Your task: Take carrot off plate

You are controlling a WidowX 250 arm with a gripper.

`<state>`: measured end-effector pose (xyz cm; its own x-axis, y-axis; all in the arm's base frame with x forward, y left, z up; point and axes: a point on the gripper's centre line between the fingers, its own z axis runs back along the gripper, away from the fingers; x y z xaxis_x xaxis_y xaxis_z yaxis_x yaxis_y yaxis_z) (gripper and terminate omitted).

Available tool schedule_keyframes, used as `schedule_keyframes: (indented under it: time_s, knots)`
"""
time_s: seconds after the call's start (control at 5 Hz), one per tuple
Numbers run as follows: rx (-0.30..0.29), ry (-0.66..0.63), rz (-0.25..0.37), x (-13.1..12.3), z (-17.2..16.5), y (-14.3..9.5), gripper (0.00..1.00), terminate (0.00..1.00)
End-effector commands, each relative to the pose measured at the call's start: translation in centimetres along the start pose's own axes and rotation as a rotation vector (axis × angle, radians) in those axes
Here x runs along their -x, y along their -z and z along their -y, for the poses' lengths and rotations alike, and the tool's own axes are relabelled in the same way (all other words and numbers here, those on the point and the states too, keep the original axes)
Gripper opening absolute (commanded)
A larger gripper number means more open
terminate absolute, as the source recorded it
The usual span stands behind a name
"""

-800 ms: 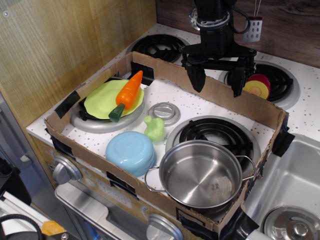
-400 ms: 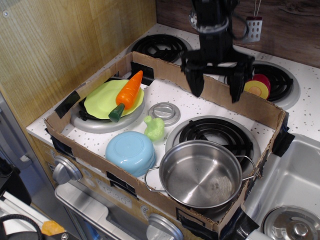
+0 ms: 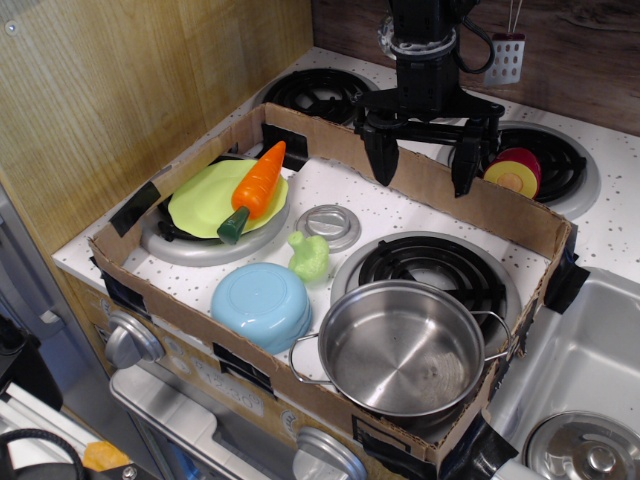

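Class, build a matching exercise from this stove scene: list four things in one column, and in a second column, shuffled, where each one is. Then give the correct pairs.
Things
1. carrot
2. steel pot
3. light blue bowl
4. tool

Places
A. above the back wall of the cardboard box, open and holding nothing
B. upside down near the box's front wall
C. lying on the lime-green plate
D. on the front right burner

Pairs: 1-C, 2-D, 3-B, 4-A
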<state>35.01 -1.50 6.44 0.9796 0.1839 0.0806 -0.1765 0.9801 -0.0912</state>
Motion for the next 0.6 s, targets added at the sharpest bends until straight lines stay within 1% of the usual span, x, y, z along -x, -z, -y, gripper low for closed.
schedule_keyframes:
  time_s: [0.0,0.2,0.4]
  knots:
    - [-0.033,-0.104,0.112,-0.4,-5.6,-3.4,1.00,0.00]
    - [-0.051,-0.111,0.117,-0.4,-8.2,-3.9,1.00,0.00]
    - [-0.077,-0.121,0.112,-0.2,-10.9,-4.0,1.00,0.00]
